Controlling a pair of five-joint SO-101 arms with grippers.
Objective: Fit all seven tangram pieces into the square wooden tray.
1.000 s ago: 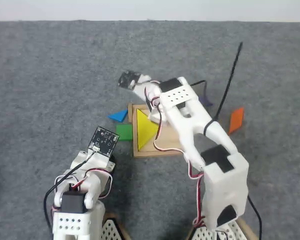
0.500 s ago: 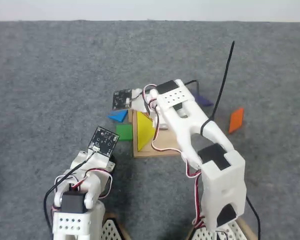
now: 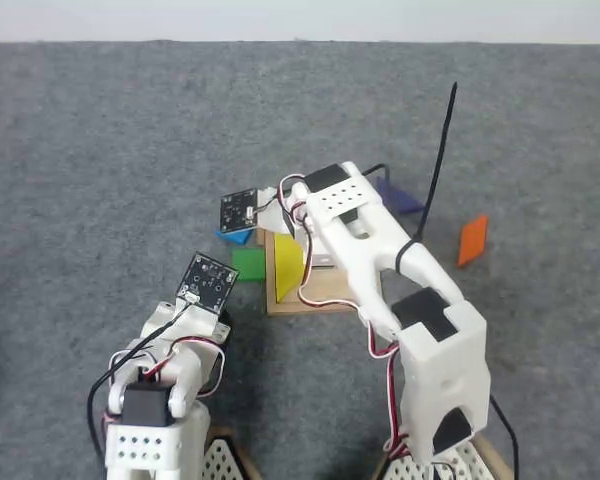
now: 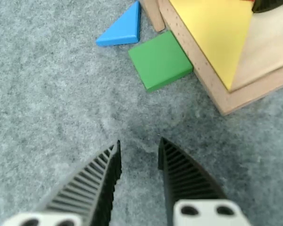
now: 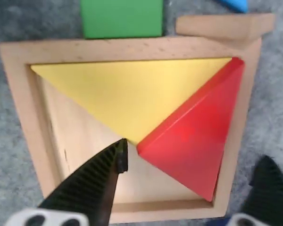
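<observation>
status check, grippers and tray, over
Left gripper open, empty, over carpet. Right gripper open above tray, astride red triangle. Yellow triangle also in tray; green square, blue triangle outside.

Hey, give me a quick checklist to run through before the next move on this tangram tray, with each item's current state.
1. Yellow triangle lying flat inside the square wooden tray: ok.
2. Red triangle seated flush beside it: cannot tell; its long edge looks raised.
3. Right gripper open: ok.
4. Left gripper open over the grey carpet: ok.
5. All pieces in the tray: not ok; green square, blue triangle and orange parallelogram lie outside.
</observation>
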